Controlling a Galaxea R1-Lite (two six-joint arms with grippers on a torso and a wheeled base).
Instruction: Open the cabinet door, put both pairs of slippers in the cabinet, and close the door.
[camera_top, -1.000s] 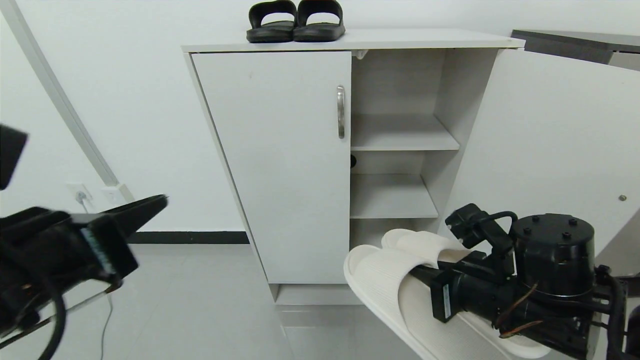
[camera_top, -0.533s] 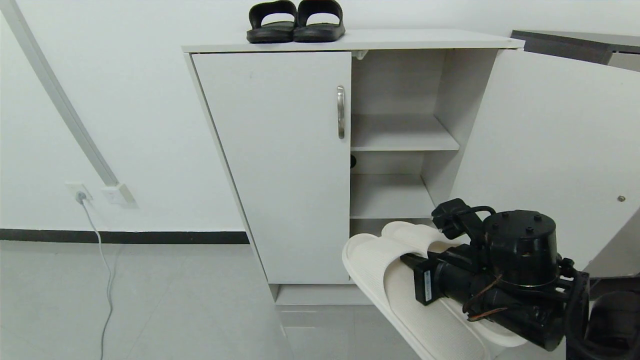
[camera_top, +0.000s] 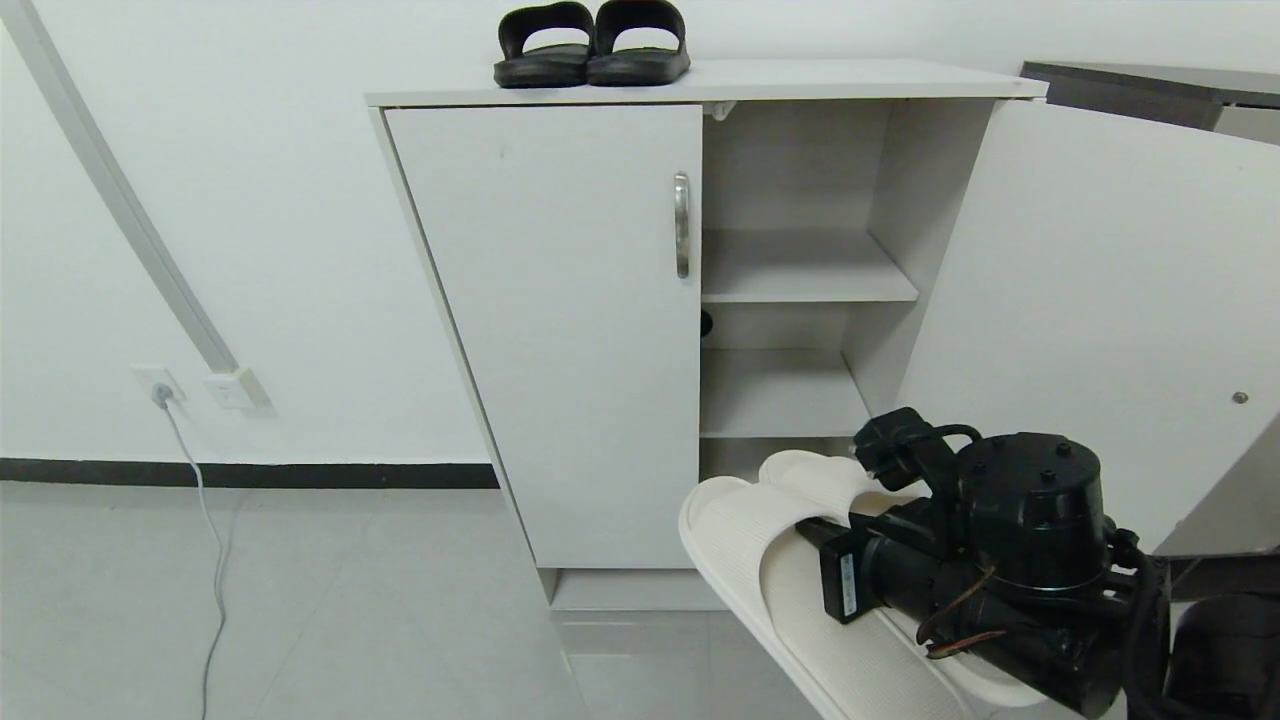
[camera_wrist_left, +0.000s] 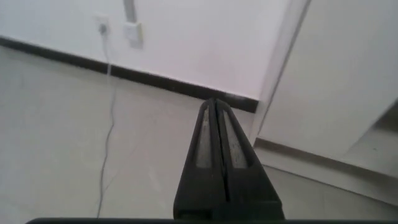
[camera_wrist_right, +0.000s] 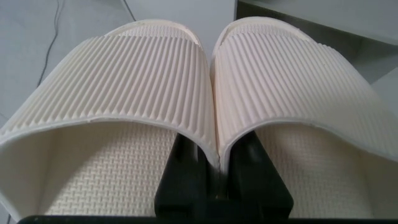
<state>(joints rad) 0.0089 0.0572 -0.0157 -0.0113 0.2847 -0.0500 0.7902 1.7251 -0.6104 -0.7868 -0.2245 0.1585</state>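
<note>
A white cabinet (camera_top: 545, 330) stands against the wall. Its right door (camera_top: 1090, 300) is swung wide open, baring two shelves (camera_top: 800, 270); the left door is closed. A black pair of slippers (camera_top: 590, 45) rests on the cabinet top. My right gripper (camera_top: 815, 535) is shut on the white pair of slippers (camera_top: 740, 545), pinching their inner straps together (camera_wrist_right: 211, 106), low in front of the open compartment. My left gripper (camera_wrist_left: 216, 109) is shut with nothing in it, hanging above the floor to the left of the cabinet.
A wall socket with a grey cable (camera_top: 205, 520) sits low on the wall at left. A grey-topped piece of furniture (camera_top: 1150, 85) stands behind the open door. The tiled floor (camera_top: 350, 610) before the cabinet is bare.
My left arm has dropped out of the head view. My right gripper with the white slippers has shifted a little left and toward the cabinet.
</note>
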